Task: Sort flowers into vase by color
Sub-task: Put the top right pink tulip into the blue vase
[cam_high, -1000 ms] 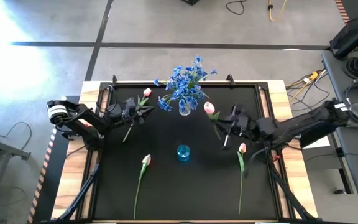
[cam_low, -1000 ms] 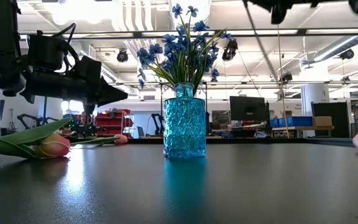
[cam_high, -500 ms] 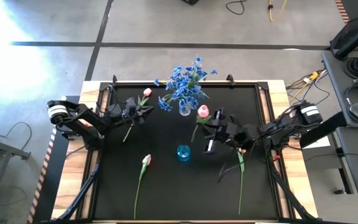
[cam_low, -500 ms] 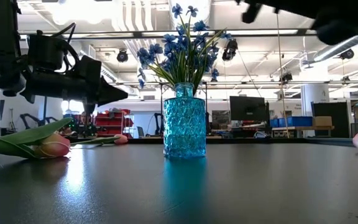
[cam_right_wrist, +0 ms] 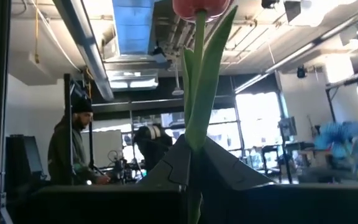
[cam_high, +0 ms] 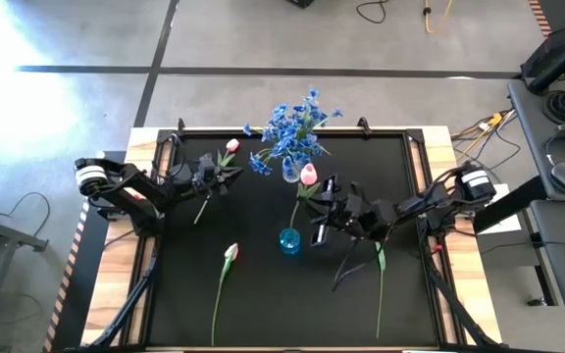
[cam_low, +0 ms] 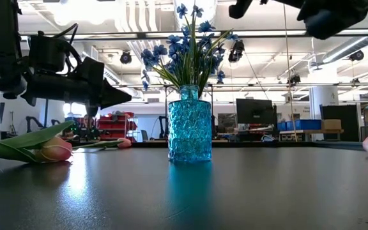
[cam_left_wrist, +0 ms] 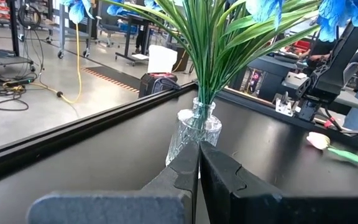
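Flowers lie scattered on my black bench, and I list them from left to right. My left gripper (cam_high: 226, 175) hovers near the far left part of the bench, its fingers pressed together and holding nothing. A pink tulip (cam_high: 231, 146) lies beneath this gripper. Nearer the front edge, another tulip (cam_high: 230, 253) lies flat, its stem pointing toward the front edge. At the middle of the far edge, a clear glass vase (cam_high: 291, 173) holds a spray of blue flowers (cam_high: 292, 127). In front of it, at the bench's centre, stands a blue glass vase (cam_high: 289, 240). Just right of the blue vase, my right gripper (cam_high: 319, 208) is clamped on the stem of a third tulip (cam_high: 308, 175), held upright above the bench with its bud close beside the clear vase. A fourth tulip (cam_high: 380, 265) lies flat toward the right edge, partly under my right arm.
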Controlling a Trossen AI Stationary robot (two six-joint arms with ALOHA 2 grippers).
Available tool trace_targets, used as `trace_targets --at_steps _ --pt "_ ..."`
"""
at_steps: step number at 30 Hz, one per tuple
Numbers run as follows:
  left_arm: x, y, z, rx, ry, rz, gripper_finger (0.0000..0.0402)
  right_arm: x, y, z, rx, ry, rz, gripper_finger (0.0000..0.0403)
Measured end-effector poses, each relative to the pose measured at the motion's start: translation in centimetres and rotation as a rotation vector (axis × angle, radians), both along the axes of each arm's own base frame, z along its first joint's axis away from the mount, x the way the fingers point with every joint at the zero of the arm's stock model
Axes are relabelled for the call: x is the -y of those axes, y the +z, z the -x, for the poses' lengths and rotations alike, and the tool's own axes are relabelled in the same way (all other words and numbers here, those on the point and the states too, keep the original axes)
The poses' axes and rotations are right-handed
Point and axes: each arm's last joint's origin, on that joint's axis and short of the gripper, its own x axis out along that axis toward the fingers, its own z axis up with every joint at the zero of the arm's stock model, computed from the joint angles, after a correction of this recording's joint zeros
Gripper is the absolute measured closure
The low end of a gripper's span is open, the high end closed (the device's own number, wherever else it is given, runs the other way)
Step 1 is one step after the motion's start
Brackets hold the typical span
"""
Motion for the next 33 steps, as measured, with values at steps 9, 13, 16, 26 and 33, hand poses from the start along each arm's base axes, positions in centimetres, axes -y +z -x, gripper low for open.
trace_targets --at_steps 9,13,16,26,33 --pt "0.0 0.0 0.0 0.001 -0.001 0.0 0.0402 -0.2 -1.5 -0.7 -0.048 -0.012 -0.018 0.039" --pt "0.0 0.0 0.0 0.003 -0.003 0.003 0.0402 -0.3 -2.5 -1.1 -0.085 -0.03 0.02 0.039" --pt "0.0 0.0 0.0 0.003 -0.003 0.003 0.0402 -0.5 -3.4 -1.5 -0.136 -0.056 0.093 0.039" --pt "0.0 0.0 0.0 0.005 -0.004 0.002 0.0402 -1.0 -6.6 -2.5 -0.239 -0.047 0.306 0.039" --pt "0.0 0.0 0.0 0.004 -0.007 0.002 0.0402 -1.1 -6.6 -2.7 -0.275 -0.057 0.34 0.0374"
